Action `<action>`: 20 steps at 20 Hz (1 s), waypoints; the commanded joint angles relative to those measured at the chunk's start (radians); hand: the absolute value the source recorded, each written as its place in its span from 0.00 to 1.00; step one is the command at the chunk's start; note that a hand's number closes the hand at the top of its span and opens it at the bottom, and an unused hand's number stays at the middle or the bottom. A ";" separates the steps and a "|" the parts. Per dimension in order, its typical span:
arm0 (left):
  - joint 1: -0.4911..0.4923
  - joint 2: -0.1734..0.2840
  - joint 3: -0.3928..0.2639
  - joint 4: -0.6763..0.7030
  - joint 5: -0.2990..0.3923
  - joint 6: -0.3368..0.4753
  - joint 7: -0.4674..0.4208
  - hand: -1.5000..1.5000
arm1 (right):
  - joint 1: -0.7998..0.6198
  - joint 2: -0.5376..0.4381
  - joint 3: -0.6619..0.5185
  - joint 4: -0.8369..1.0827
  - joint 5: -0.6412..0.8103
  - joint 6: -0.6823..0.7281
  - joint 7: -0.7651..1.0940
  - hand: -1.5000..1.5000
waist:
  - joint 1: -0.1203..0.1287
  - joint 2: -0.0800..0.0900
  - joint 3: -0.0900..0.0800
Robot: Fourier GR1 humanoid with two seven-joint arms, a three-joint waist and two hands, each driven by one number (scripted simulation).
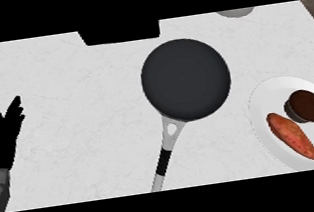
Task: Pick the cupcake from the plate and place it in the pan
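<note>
Now the left hand [0,137] rests open at the counter's [77,99] left edge; the pan [185,79] sits mid-counter, with the cupcake [306,105] on the plate [271,99] cut by the right edge.

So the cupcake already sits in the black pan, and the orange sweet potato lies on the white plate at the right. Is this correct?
Not quite. The head view shows the cupcake on the white plate at the right, beside the orange sweet potato; the black pan holds nothing. The sweet potato does lie on that plate.
</note>
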 commanded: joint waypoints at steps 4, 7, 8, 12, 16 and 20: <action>0.032 -0.034 0.020 0.014 -0.021 -0.003 -0.046 0.50 | -0.107 0.045 0.157 -0.005 0.087 0.139 0.189 0.00 | -0.004 -0.002 0.002; 0.037 0.032 0.057 -0.100 0.016 -0.056 0.071 0.50 | -0.124 0.106 0.185 -0.036 0.112 0.155 0.274 0.00 | -0.006 -0.006 0.003; 0.083 -0.037 0.042 -0.039 -0.034 -0.021 -0.022 0.50 | -0.126 0.136 0.161 0.003 0.149 0.174 0.236 0.00 | -0.013 -0.004 0.003; 0.014 -0.029 0.077 -0.005 -0.047 -0.047 0.010 0.50 | -0.140 0.245 0.218 0.060 0.272 0.154 0.236 0.00 | -0.018 -0.004 0.003; -0.017 -0.055 0.091 0.054 -0.074 -0.057 -0.015 0.50 | -0.174 0.268 0.219 0.119 0.347 0.207 0.258 0.00 | -0.019 -0.003 0.003; 0.044 -0.058 0.134 -0.007 -0.091 -0.085 0.007 0.50 | -0.092 0.299 0.140 0.058 0.383 0.256 0.220 0.00 | -0.022 -0.005 0.003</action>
